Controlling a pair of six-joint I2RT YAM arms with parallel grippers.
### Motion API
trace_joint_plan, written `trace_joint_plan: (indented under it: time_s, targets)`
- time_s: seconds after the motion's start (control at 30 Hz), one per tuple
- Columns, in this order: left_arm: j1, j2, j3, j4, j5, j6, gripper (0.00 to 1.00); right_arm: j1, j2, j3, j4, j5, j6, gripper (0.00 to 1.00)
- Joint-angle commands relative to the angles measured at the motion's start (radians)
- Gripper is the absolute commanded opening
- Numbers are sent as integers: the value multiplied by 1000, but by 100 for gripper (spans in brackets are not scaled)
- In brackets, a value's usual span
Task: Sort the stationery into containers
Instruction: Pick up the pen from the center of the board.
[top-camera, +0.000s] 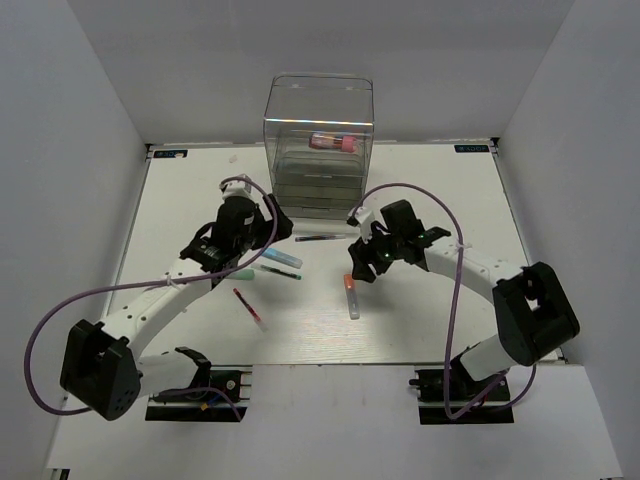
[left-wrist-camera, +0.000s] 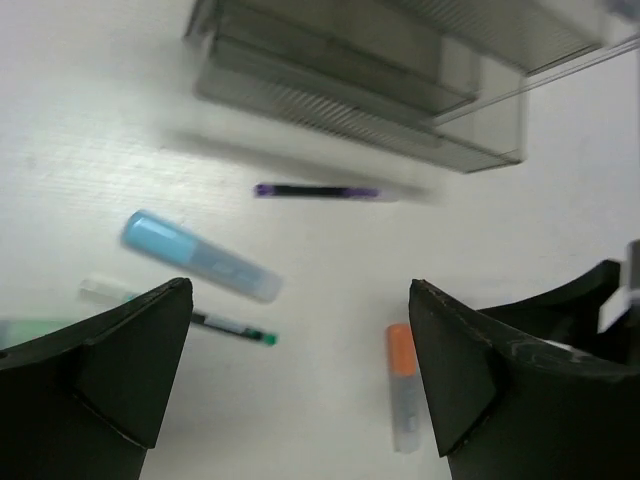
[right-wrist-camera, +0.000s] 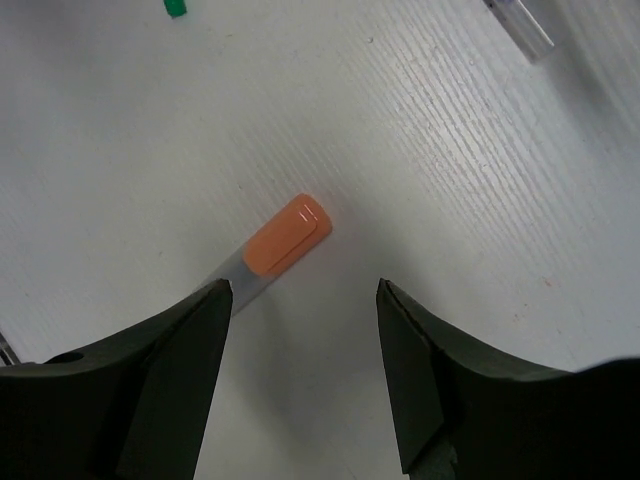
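A white table (top-camera: 420, 200) walled in grey carries a tall clear plastic box of stacked grey drawers (top-camera: 318, 175) at its far edge, with a chunky pink tube (top-camera: 333, 142) inside. In front, well apart on bare tabletop, lie a thin dark pen (left-wrist-camera: 315, 191), a light blue marker (left-wrist-camera: 200, 256) and an orange-capped grey marker (right-wrist-camera: 287, 235). The left gripper (left-wrist-camera: 300, 300) gapes wide, empty. The right gripper (right-wrist-camera: 300, 290) points down over the orange cap, jaws apart, holding nothing.
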Motion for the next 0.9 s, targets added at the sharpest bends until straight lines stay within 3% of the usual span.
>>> trace_joint_plan:
  time_s: [0.0,0.2,0.37,0.5,0.73,0.8,0.87]
  targets:
    - [5,-44,-21,-255,-109,19,99,30,42,50,-38,51,150,66]
    - [5,-224,-142,-343,-130,-206,99,85,77,19,-30,106,299,67]
    - [5,-444,-225,-427,-201,-366,99,136,82,1,-30,178,330,72]
    - [5,-524,-258,-472,-259,-464,99,173,120,2,-28,249,358,74]
    - [5,-496,-291,-544,-288,-613,99,217,209,24,-36,355,367,72]
    - [5,-455,-265,-558,-310,-638,99,228,220,27,-59,393,359,68]
    - [5,-429,-255,-572,-333,-670,99,229,223,43,-70,383,342,56]
